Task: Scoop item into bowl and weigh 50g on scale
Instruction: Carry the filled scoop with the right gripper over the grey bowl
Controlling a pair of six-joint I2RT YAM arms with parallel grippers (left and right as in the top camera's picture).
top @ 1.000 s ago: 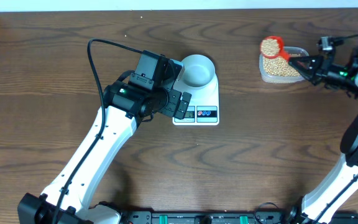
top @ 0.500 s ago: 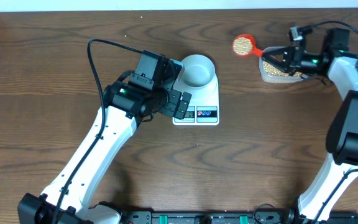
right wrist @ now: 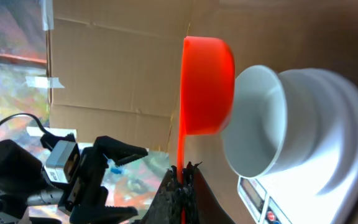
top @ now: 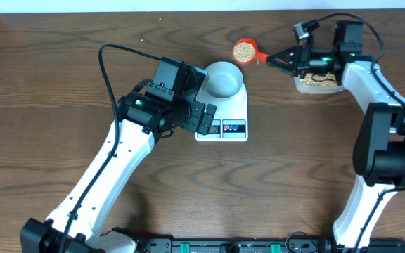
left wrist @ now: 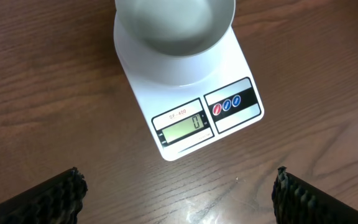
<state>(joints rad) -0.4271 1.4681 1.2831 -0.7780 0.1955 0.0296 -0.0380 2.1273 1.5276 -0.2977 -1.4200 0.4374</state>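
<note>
A red scoop [top: 244, 50] heaped with beige beans hangs just right of and behind the pale bowl [top: 223, 79]. My right gripper [top: 278, 59] is shut on the scoop's handle. In the right wrist view the scoop [right wrist: 207, 84] is beside the bowl [right wrist: 260, 124], higher than its rim, with my right gripper [right wrist: 182, 182] clamped on the thin red handle. The bowl looks empty and sits on the white scale [top: 222, 116], whose display [left wrist: 180, 126] reads 0. My left gripper [left wrist: 179, 194] hovers open over the left edge of the scale.
A clear plastic tub [top: 320, 81] holding more beans stands at the back right, under my right arm. My left arm [top: 118, 161] crosses the table from the front left up to the scale.
My right gripper has carried the loaded scoop left, from over the tub to beside the bowl. The left arm has not moved.
</note>
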